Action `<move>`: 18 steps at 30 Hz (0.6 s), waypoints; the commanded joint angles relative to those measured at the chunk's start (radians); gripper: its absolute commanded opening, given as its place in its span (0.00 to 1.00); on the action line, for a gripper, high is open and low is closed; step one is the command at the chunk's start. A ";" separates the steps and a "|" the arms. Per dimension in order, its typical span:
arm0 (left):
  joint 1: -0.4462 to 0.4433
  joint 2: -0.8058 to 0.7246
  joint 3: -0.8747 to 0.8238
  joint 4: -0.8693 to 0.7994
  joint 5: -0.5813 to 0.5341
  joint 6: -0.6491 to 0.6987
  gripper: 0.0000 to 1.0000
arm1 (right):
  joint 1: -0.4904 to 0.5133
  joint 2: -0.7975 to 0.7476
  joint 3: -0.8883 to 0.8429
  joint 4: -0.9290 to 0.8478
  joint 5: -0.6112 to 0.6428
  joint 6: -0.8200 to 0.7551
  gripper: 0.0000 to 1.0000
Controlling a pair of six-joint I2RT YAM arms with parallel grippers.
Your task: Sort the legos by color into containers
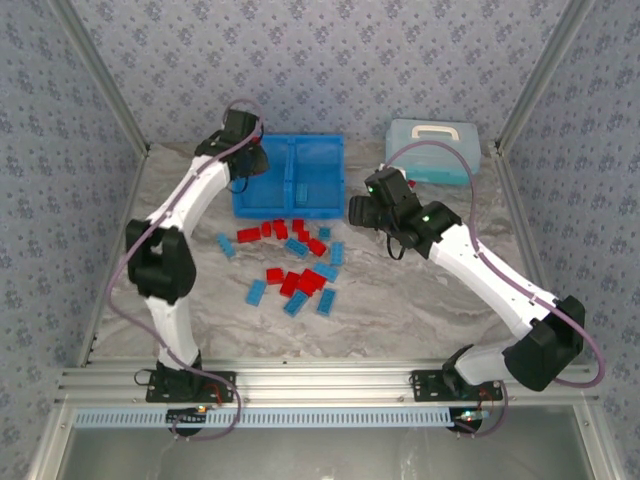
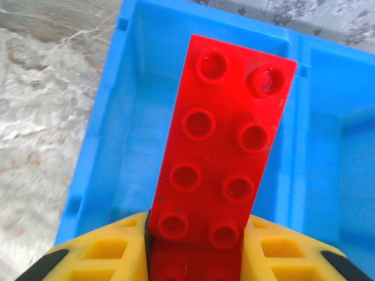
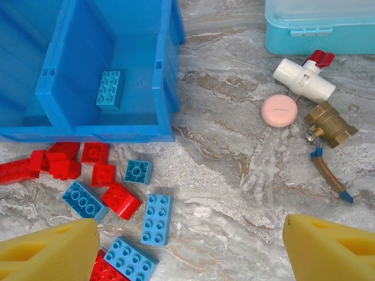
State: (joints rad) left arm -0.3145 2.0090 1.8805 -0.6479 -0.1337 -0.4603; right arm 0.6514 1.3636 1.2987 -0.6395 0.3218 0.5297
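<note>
My left gripper [image 2: 196,249] is shut on a red lego [image 2: 225,140], which sticks out from between the yellow fingers over the left compartment of the blue bin [image 2: 99,146]. From above, that gripper [image 1: 243,150] hangs at the bin's [image 1: 290,212] left side. One light blue lego [image 3: 109,89] lies in the right compartment. Several red and light blue legos [image 1: 295,265] are scattered on the table in front of the bin. My right gripper [image 3: 190,249] is open above the table, just right of a loose blue lego [image 3: 157,219], and holds nothing.
A pale blue lidded case [image 1: 432,150] stands at the back right. Near it lie a white valve with a red handle [image 3: 303,76], a pink disc [image 3: 279,110] and a brass valve [image 3: 329,123]. Patterned walls close in the table.
</note>
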 commanded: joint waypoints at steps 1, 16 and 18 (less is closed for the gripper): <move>0.001 0.133 0.158 -0.080 0.045 0.082 0.31 | 0.019 -0.034 0.029 -0.044 0.052 0.028 0.84; 0.016 0.254 0.409 -0.209 0.071 0.057 0.59 | 0.053 -0.055 0.006 -0.060 0.095 0.038 0.85; 0.014 0.189 0.384 -0.210 0.079 0.055 0.59 | 0.051 -0.041 -0.004 -0.057 0.093 0.035 0.86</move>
State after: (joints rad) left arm -0.3027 2.3363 2.2559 -0.8234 -0.0734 -0.4042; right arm 0.7010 1.3144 1.2984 -0.6785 0.3824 0.5613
